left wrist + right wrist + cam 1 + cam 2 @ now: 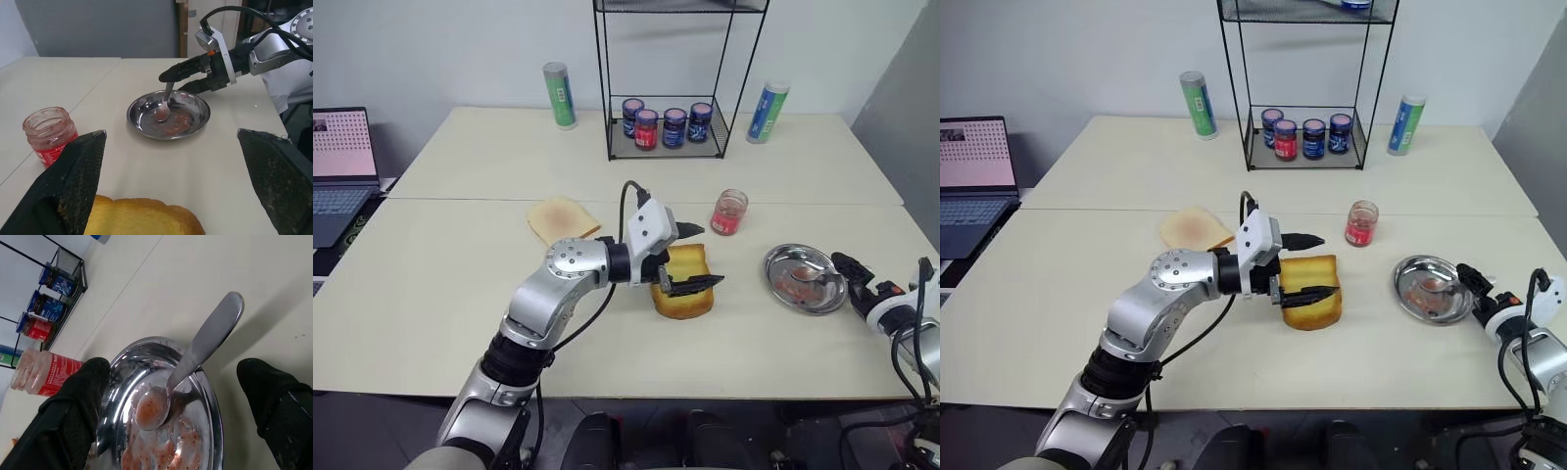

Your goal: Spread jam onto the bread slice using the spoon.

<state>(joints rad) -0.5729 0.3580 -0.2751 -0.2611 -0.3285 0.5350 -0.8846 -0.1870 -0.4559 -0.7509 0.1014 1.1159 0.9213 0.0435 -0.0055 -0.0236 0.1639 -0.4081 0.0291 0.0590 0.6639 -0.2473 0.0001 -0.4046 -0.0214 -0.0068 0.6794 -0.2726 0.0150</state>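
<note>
Thick, roughly square bread slice (pixel 683 284), golden-yellow with a darker orange-brown crust, lying flat near the middle of the pale matte table (pixel 460 284). Round, shallow steel dish (pixel 805 278) well off to the right of it, polished and mirror-bright, smeared inside with glossy, lumpy red-pink jam (pixel 161 453). Small shiny silver spoon (pixel 190 358) resting in the dish, bowl down among the jam with a blob of it in the bowl, slim handle leaning up over the rim. Small clear glass jar (pixel 728 211), lidless, red-labelled and streaked with jam, standing between slice and dish, a little farther back. Thinner, paler slice (pixel 563 218) flat on the table to the left, behind the arm. Black wire rack (pixel 668 127) at the back holding four dark-lidded jars. Left gripper (pixel 693 259), silver-shelled arm bent across the table, pointing rightward, black textured fingers spread wide over the golden slice, pinching nothing. Right gripper (pixel 849 271) reaching in low from the right edge, fingers spread on either side of the spoon handle at the dish rim, not closed on it.
</note>
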